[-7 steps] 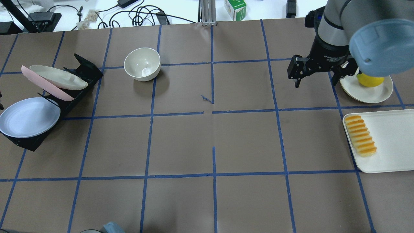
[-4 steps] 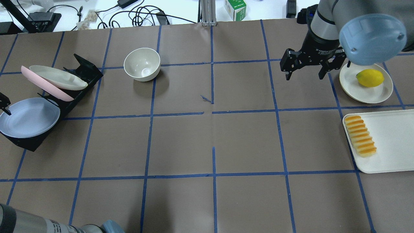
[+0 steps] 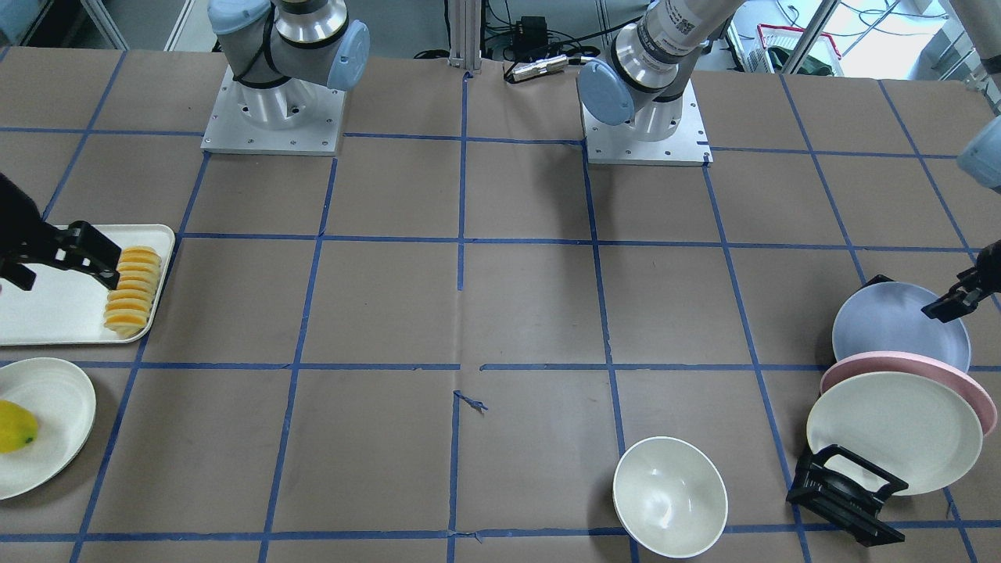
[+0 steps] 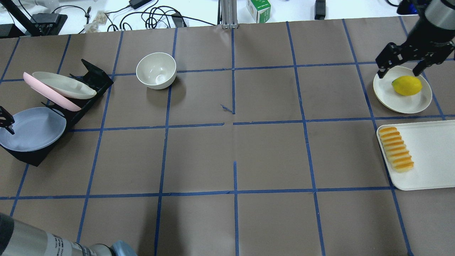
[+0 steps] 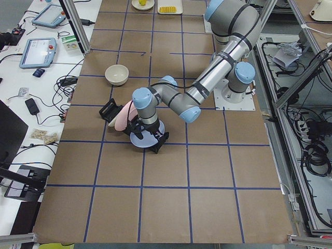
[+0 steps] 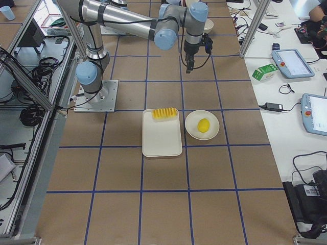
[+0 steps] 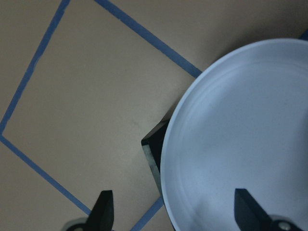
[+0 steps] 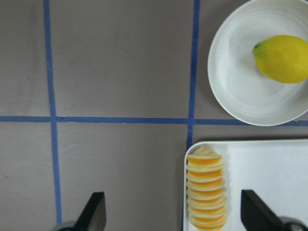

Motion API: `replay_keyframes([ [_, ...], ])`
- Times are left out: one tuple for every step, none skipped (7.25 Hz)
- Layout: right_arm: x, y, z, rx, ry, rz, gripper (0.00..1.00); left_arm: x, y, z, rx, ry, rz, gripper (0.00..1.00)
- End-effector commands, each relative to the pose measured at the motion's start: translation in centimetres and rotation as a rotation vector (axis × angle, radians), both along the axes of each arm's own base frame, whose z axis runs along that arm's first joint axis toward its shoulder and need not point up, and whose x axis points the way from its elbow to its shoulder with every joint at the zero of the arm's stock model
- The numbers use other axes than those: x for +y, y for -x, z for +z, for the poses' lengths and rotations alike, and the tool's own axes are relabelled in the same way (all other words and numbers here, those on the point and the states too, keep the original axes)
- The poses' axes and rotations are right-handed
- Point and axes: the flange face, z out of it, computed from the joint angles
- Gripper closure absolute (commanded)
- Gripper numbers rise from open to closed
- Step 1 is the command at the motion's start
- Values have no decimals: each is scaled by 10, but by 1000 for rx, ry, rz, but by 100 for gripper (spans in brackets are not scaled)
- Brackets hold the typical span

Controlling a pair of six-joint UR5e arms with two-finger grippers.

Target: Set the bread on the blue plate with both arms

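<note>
The bread (image 4: 396, 149) lies on the white tray (image 4: 433, 142) at the right end of the table (image 4: 234, 149), hard against the tray's edge that faces the table's middle. Its long axis runs along that edge, from the far side toward the robot. The blue plate (image 4: 33, 129) leans in the front slot of the black rack (image 4: 92, 76) at the opposite end, well apart from the bread, so neither thing has been lifted yet.

The right claw (image 4: 401, 69) hangs high over the table near the tray's corner, on the robot's side of the cream plate (image 4: 384, 96) that holds the lemon (image 4: 407, 85). Its 2 fingers (image 8: 96, 211) are spread wide and hold nothing. From it, the bread lies downward and back toward the robot's side. In the right wrist view the loaf sits between the fingers, lengthwise across their closing line, so they would close on its narrow width once the claw comes over it and descends.

The left claw (image 7: 175, 214) is also spread and empty. 1 finger is over the bare table and the other over the plate's face, with the rim between them, which looks ready for a pinch on that rim.

The right arm is plainly nearer the bread, and the left is nearer the plate.
</note>
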Motion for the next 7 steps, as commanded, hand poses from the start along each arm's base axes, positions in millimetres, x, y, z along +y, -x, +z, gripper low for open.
replay_keyframes([
  [12,53,-32,-31,-58,2,0,0,-5,-13,14,-14,4,13],
  [27,49,-70,-67,-114,10,0,-1,-4,-15,22,-12,6,24],
  [36,53,-96,-52,-85,32,0,0,-4,-14,21,-16,4,57],
  [49,70,-121,-49,-71,44,0,0,-3,-14,24,-22,-1,79],
  [63,71,-146,-57,-80,26,0,1,-2,-9,22,-17,-4,85],
  [71,71,-168,-36,-71,25,0,4,1,-11,28,-22,-4,93],
  [82,71,-181,-7,-103,16,0,3,-2,-18,39,-27,-12,95],
])
